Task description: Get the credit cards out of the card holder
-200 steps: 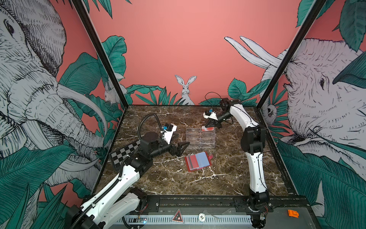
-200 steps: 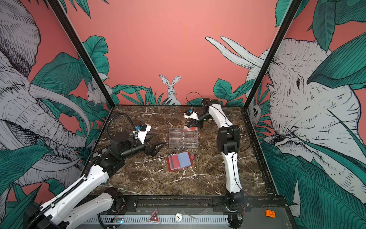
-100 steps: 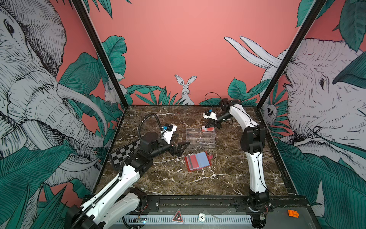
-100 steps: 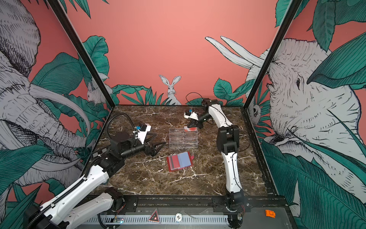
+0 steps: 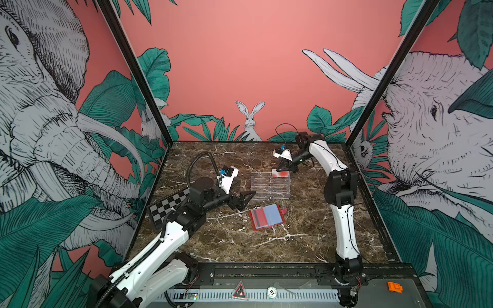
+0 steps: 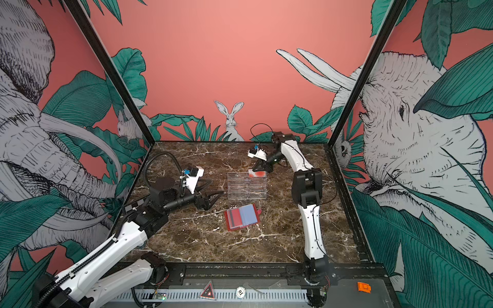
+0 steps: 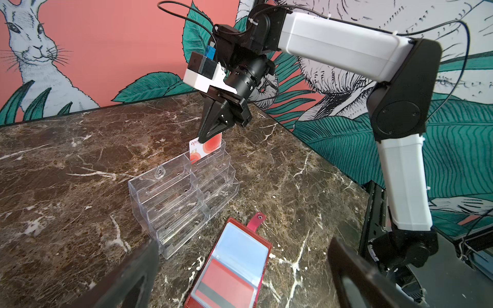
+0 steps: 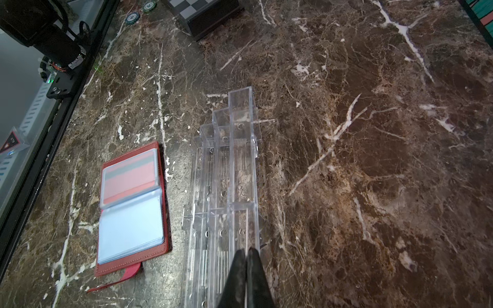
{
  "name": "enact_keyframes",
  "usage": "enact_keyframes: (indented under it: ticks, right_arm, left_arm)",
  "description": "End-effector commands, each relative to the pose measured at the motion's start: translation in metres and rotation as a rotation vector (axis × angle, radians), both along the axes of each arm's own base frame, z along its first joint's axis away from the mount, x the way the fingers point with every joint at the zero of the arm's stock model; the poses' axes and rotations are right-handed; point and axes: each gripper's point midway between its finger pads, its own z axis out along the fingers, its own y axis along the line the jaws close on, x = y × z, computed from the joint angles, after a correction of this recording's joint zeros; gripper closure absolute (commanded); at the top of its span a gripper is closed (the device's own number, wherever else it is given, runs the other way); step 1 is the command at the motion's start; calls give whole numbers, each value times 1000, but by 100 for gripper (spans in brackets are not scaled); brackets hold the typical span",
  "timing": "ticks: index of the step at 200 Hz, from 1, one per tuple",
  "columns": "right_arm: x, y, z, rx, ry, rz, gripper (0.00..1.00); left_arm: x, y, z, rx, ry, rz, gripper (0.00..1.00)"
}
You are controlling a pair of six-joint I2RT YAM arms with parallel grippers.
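Nearest on the brown marble table (image 5: 226, 240), the red leather-like card holder (image 5: 266, 217) lies open and flat. Its long axis runs left-right and its snap tab (image 5: 284, 210) points right. A red card with a grey stripe (image 5: 257, 217) sits in its left sleeve, a pale blue card (image 5: 274, 214) in the right one.

The left gripper (image 5: 246, 200) hovers just left of it and a bit farther back, jaws wide apart.

Beyond that, in the clear acrylic tiered stand (image 5: 269, 186), the right gripper (image 7: 202, 140) is clamped on the top edge of the white card with a red-orange circle (image 7: 202, 152). The card is upright in the far right slot. Its lettering starts "ap", and the rest is hidden.
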Motion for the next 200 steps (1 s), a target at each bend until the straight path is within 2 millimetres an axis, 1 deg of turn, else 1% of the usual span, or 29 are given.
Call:
enact_keyframes:
  ticks: [1,33,54,79,95,116,148,187,200]
  right_arm:
    - [-4,1,-9,-2,66,-16,97]
    - [-4,1,-8,-2,66,-18,92]
    - [-3,3,-6,3,59,-20,86]
    - [-1,4,-2,12,47,-27,84]
    - [1,4,5,20,28,-31,83]
    - [4,6,19,37,-11,-39,79]
    - [6,9,45,81,-68,-57,66]
    - [12,6,70,89,-169,-117,59]
    - [11,5,81,103,-200,-136,55]
  left_arm:
    - [-1,0,11,-12,-35,-9,1]
    - [-1,1,9,-5,-28,-3,1]
    - [-1,1,9,-6,-29,-3,1]
    - [-2,2,9,-5,-28,-3,1]
    - [-2,2,11,-8,-29,-1,1]
    - [-3,4,12,-7,-33,3,1]
    - [-3,4,13,-18,-36,6,1]
    - [-4,4,11,-27,-13,11,1]
    - [-3,5,7,-34,8,24,1]
